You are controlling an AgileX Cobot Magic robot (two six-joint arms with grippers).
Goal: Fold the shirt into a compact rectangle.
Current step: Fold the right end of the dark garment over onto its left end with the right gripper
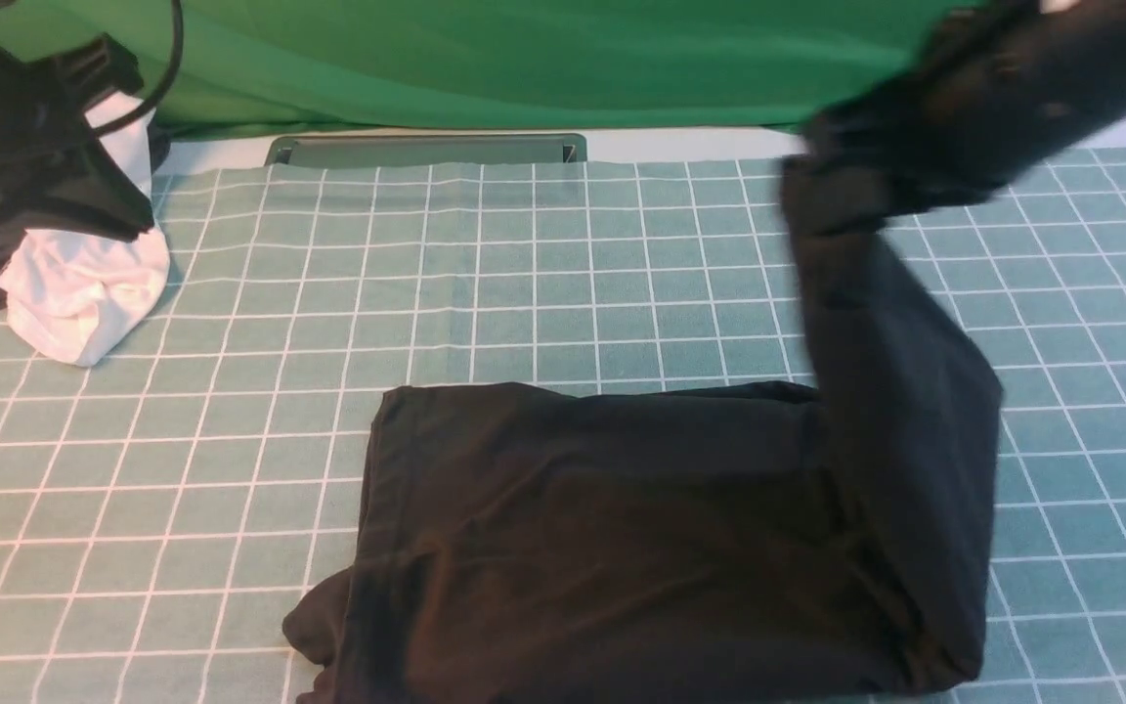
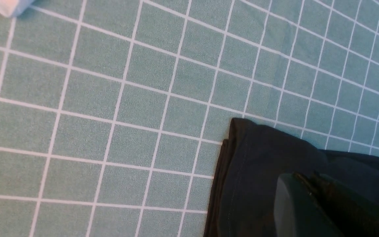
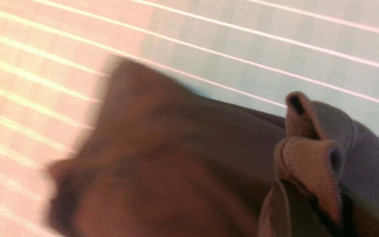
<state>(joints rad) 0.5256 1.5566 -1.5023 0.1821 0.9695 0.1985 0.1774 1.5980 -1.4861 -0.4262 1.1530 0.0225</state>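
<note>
The black shirt (image 1: 622, 528) lies on the counter (image 1: 231, 440), which is covered in teal cloth with a white grid. It is folded into a broad band at the near edge, just right of centre. The long axis of the flat part runs left to right. Its far-left corner is squared, and a small bunch of fabric spills out at the near-left.

The right end of the band is lifted off the counter. It rises away toward the far right and hangs from the blurred right end effector (image 1: 856, 161). In the right wrist view, that end effector is clamped on the bunched, ribbed edge (image 3: 308, 164).

The left wrist view shows the left end effector (image 2: 303, 184) raised to the left of the shirt, with its jaws closed. No fabric is caught between them.

A crumpled white garment (image 1: 84, 284) sits at the far left, well apart from the shirt. A green backdrop (image 1: 524, 59) hangs behind.
</note>
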